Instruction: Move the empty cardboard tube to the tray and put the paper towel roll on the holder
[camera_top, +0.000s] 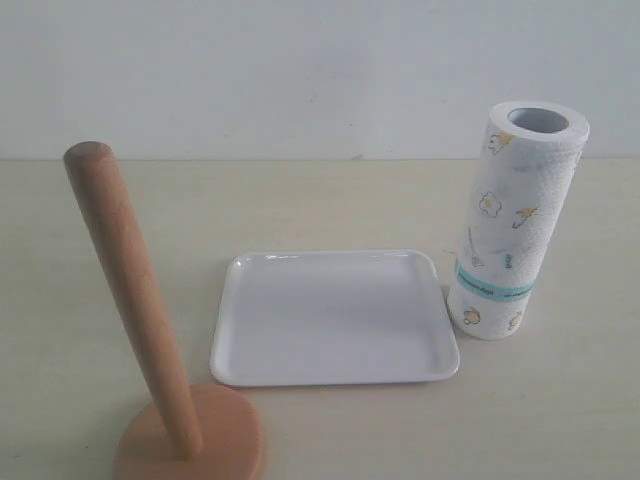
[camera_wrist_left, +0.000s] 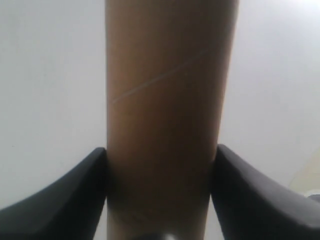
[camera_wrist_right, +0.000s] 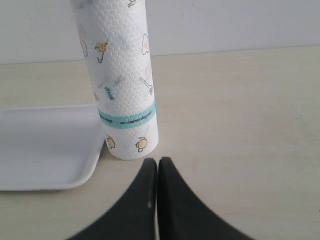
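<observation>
In the left wrist view the empty cardboard tube (camera_wrist_left: 167, 110) fills the middle, plain brown, with my left gripper (camera_wrist_left: 161, 160) shut on it, one black finger pressed on each side. Tube and left gripper are out of the exterior view. The wooden holder (camera_top: 150, 360) stands bare at the front left, post leaning in the picture. An empty white tray (camera_top: 335, 318) lies in the middle. The paper towel roll (camera_top: 512, 225) stands upright just right of the tray. My right gripper (camera_wrist_right: 158, 162) is shut and empty, well above the table and well back from the paper towel roll (camera_wrist_right: 122, 80).
A plain white wall runs behind the beige tabletop (camera_top: 330, 200). The tray's corner (camera_wrist_right: 45, 150) lies beside the roll in the right wrist view. Bare table (camera_wrist_right: 240, 115) stretches on the roll's other side.
</observation>
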